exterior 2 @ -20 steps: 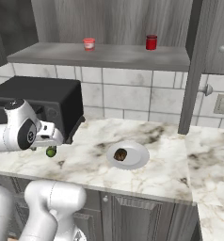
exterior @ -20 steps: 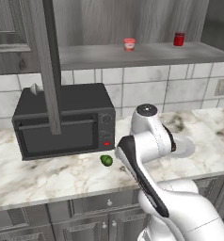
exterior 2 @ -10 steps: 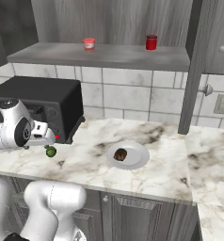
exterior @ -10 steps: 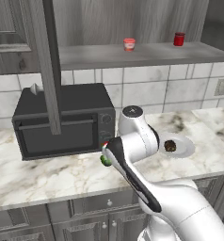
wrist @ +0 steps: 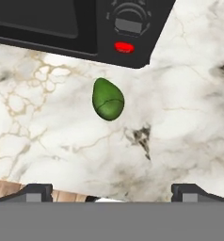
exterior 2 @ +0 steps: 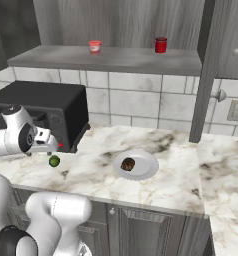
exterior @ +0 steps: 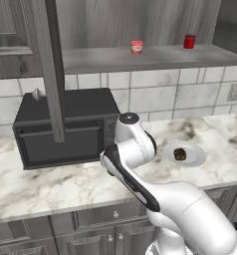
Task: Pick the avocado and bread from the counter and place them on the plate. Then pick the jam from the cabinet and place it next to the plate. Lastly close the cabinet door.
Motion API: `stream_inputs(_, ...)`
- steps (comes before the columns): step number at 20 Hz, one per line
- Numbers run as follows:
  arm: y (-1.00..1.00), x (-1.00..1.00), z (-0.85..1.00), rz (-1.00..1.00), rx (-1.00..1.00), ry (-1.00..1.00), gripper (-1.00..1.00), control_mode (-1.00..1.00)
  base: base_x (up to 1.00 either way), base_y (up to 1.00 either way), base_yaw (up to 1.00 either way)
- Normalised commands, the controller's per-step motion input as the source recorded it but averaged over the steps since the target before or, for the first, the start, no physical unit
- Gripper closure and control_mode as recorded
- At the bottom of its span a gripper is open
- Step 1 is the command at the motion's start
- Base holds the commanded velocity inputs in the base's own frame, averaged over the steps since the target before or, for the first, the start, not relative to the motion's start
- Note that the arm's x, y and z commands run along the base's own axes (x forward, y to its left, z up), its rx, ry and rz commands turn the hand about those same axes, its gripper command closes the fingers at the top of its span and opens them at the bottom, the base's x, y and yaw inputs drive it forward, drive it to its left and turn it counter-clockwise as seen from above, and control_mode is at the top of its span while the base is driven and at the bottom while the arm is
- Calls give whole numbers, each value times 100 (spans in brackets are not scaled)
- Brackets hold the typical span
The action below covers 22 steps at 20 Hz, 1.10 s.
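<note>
- Surface point(exterior 2: 156, 185): white marble with brown veining, running under everything listed; the microwave serves as landmark here.
- Cabinet point(exterior: 140, 25): grey wood-grain, hanging above the microwave, its shelf carrying two jars.
- Cabinet door point(exterior: 50, 69): standing open edge-on, reaching down in front of the microwave's top.
- Microwave point(exterior 2: 46, 112): black, sitting on the surface against the tiled wall.
- Hand point(wrist: 111, 188): hovering above the surface just in front of the microwave's control end, fingers spread wide and gripping nothing.
- Plate point(exterior 2: 146, 170): white, lying well to the right of the microwave.
- Pink jar: standing on the shelf above the microwave.
- Jam: red jar point(exterior 2: 161, 44), standing on the shelf further right.
- Avocado point(wrist: 108, 99): green, lying just in front of the microwave's red button.
- Bread point(exterior 2: 127, 164): brown lump, resting on the plate.
</note>
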Motion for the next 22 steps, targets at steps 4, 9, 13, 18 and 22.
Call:
stream_inputs(4,0,19,-11,0,0,5,-100,-100,0,0,0)
stream_inputs(9,0,19,-17,0,0,5,-100,-100,0,0,0)
stream_inputs(13,0,13,-22,0,0,0,-100,-100,0,0,0)
stream_inputs(18,0,3,-26,0,0,-1,-100,-100,0,0,0)
stream_inputs(22,0,2,-25,0,0,0,-100,-100,0,0,0)
